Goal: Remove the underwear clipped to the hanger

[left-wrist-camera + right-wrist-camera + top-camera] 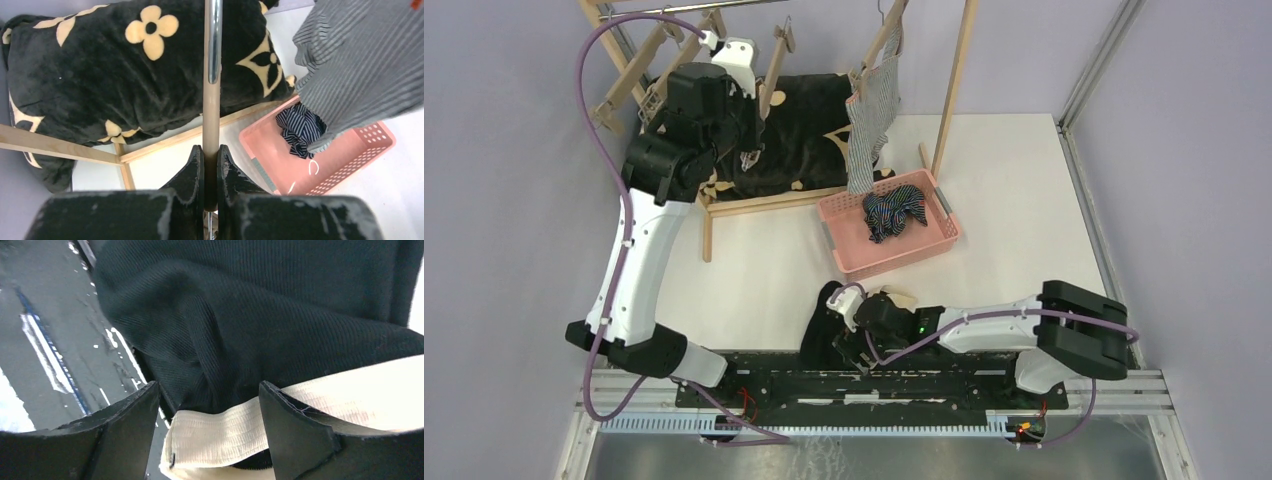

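Navy shorts (894, 210) lie in the basket (849, 255) at 1 o'clock and black shorts (260, 315) lie under my wide-open, empty right gripper (207, 390) at 6, so I judge the black ones, not the grey shorts (871, 115) clipped at 12, come next, which needs the right gripper to pick them up, while the left one is pinched on the hanger (211, 115).

Note the plain black underwear (280, 315): matt ribbed knit cloth with a cream woven waistband (235, 432). You see a plush blanket (100, 75), a glossy metal rod (212, 45), a matt wooden hanger (211, 120) and a smooth, perforated pink plastic basket (372, 142).
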You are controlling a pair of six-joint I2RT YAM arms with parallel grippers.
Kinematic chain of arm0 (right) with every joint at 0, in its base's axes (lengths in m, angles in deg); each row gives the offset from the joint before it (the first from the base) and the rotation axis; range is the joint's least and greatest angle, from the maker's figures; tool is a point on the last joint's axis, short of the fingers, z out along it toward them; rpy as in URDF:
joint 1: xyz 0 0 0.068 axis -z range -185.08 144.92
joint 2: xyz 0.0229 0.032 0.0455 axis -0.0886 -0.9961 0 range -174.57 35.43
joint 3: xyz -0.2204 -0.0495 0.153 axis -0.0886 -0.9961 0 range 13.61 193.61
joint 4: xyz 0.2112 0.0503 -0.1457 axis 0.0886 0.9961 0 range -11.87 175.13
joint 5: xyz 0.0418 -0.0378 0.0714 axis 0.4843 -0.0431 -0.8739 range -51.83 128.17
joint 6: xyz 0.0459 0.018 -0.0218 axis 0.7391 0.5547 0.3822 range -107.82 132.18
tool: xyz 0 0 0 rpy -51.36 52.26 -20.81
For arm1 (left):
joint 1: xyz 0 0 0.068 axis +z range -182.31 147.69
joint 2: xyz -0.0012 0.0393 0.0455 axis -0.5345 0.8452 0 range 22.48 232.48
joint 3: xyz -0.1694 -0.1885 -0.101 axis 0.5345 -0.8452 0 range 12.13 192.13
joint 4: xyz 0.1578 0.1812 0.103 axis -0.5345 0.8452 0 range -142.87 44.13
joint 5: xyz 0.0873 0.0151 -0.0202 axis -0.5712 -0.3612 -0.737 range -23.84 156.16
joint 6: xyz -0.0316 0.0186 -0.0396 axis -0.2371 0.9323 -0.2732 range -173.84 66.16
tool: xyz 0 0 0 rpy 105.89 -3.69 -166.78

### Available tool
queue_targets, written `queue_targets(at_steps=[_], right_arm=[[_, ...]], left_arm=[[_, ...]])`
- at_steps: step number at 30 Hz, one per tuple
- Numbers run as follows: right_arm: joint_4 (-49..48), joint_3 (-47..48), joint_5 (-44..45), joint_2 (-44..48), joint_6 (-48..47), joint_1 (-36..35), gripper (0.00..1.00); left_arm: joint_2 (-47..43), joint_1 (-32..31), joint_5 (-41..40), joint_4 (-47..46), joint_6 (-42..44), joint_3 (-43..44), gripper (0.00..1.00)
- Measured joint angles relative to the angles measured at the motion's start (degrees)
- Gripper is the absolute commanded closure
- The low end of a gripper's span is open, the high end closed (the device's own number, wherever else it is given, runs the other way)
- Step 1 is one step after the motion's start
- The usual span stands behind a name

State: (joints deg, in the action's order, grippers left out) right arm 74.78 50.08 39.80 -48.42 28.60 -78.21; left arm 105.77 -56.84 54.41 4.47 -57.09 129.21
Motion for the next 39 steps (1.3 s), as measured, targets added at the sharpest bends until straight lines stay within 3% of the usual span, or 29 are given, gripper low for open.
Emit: queue_targets(at_steps=[4, 6, 7, 8, 9, 10, 18, 25, 33, 39], right_arm=[[-3.21, -0.02, -1.03, -3.67, 1.25, 0.00, 0.26], [-4.42, -0.02, -1.16, -4.26, 1.55, 0.00, 0.34], [-4.94, 0.00, -1.16, -4.59, 1.70, 0.00, 0.45], [-5.40, 0.09, -1.11, -4.98, 1.86, 0.02, 0.61], [-5.70, 0.28, -1.11, -5.42, 1.75, 0.02, 0.86], [-5.62, 0.85, -1.22, -6.16, 1.99, 0.02, 0.98], [0.46, 6.54, -1.95, -8.24, 1.09, -0.31, 0.99], [7.30, 12.72, 1.77, 4.94, -2.95, -0.55, 0.99], [7.91, 17.20, 20.26, 18.80, -10.84, -0.72, 0.99], [3.23, 17.18, 34.71, 20.92, -19.69, 0.74, 0.99]], left_arm=[[1.55, 5.79, 4.37, 0.20, 1.01, 0.66, 0.97], [2.12, 9.18, 6.43, 0.20, 1.25, 0.66, 0.97], [2.23, 10.38, 7.37, 0.13, 1.25, 0.63, 0.97], [2.34, 11.74, 7.93, 0.00, 1.25, 0.66, 0.97], [2.38, 12.85, 8.59, -0.15, 1.27, 0.63, 0.97], [2.38, 13.64, 9.22, -0.33, 1.27, 0.66, 0.97], [2.54, 14.88, 14.08, -2.43, 1.27, 1.46, 0.97], [1.79, 15.21, 14.88, -7.04, 1.25, 0.98, 0.97], [-0.17, 15.58, 14.88, -12.68, 1.22, 0.70, 0.97], [-0.07, 15.85, 14.91, -15.30, 1.20, 0.02, 0.97]])
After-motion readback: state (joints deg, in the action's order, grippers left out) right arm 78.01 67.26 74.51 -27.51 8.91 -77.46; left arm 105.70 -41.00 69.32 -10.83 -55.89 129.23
